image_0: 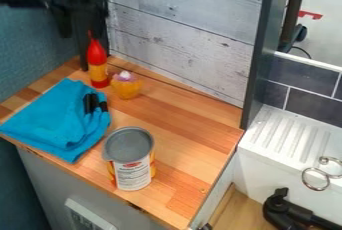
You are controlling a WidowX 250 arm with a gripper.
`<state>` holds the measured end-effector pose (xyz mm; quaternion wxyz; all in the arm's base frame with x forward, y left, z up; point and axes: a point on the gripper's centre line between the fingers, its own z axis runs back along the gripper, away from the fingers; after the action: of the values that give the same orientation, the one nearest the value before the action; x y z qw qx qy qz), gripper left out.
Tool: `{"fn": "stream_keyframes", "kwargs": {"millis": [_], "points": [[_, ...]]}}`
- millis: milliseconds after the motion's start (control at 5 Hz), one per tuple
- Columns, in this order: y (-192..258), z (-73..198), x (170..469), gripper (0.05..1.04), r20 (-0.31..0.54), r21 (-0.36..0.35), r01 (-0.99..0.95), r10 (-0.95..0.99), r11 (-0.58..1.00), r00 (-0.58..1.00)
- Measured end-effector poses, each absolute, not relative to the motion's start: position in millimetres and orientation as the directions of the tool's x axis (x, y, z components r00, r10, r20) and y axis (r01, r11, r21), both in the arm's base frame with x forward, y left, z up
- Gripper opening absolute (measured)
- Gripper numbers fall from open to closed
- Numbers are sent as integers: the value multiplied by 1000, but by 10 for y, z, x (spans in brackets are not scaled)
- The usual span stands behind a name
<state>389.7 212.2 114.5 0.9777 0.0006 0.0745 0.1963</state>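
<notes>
A wooden worktop (180, 116) of striped, glossy planks runs beneath a whitish, weathered wood-grain panel (187, 29). The black claw (63, 19) hangs at the upper left, blurred and dark; whether it is spread or pressed together cannot be told.

Nearest to it is a smooth red bottle (97, 59) with a narrow, pointed top and a yellowish label, upright near the worktop's back left corner. In the view it appears below the claw and slightly to its right, with no visible gap between them.

Just right of the bottle is a small, rounded yellow-orange cup (126, 89) with a lumpy purple-and-white top. In front of them, a soft turquoise cloth (57, 119) lies folded and creased, reaching the worktop's front edge, with two short black pieces (95, 104) at its right side. Nearer the middle of that front edge stands a cylindrical can (131, 161), its round end grey, its side wrapped in a printed label.

Beyond the worktop's right edge is a white, ridged drainboard (294, 134) with shiny metal rings (316, 178).
</notes>
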Motion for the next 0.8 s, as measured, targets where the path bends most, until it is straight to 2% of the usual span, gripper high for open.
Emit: {"fn": "stream_keyframes", "kwargs": {"millis": [200,400,600,800], "points": [[2006,1487,3702,1001,-116,111,-378,390,919,914],[1596,1744,3461,1001,-87,123,-346,358,930,930],[1281,1778,3150,1000,-137,84,-301,310,950,941],[891,1631,2926,1001,-244,4,-219,213,976,946]]}}
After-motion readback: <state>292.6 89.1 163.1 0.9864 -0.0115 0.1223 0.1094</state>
